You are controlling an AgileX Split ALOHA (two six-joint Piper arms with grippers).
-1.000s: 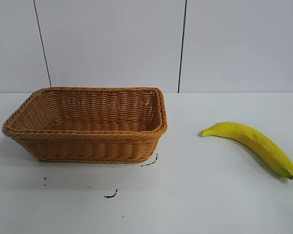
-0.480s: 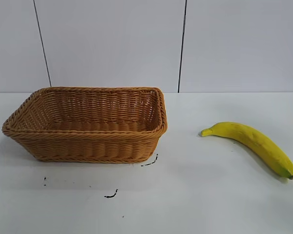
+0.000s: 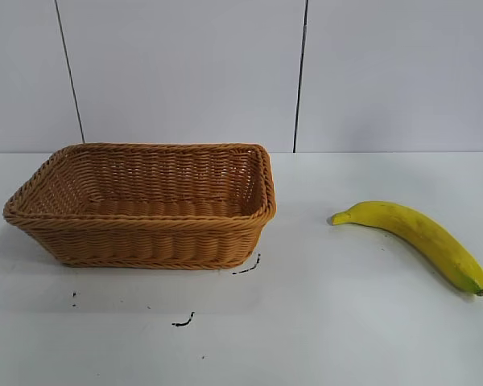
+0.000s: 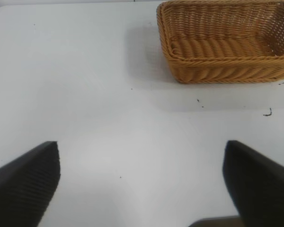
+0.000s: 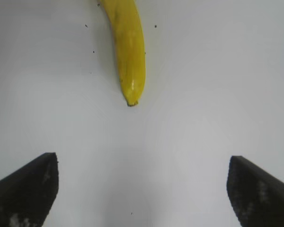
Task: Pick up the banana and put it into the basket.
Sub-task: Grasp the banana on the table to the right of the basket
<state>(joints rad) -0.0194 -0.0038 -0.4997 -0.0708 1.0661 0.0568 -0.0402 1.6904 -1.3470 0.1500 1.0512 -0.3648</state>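
Observation:
The yellow banana [image 3: 414, 237] lies on the white table at the right, its dark tip toward the front right. It also shows in the right wrist view [image 5: 128, 47], some way ahead of my right gripper [image 5: 143, 163], which is open and empty over bare table. The tan wicker basket [image 3: 145, 241] stands at the left and holds nothing. It shows in the left wrist view [image 4: 227, 71], far ahead of my left gripper [image 4: 142, 149], which is open and empty. Neither gripper shows in the exterior view.
Small black marks [image 3: 183, 322] dot the white table [image 3: 322, 322] in front of the basket. A white panelled wall [image 3: 225, 72] stands behind the table.

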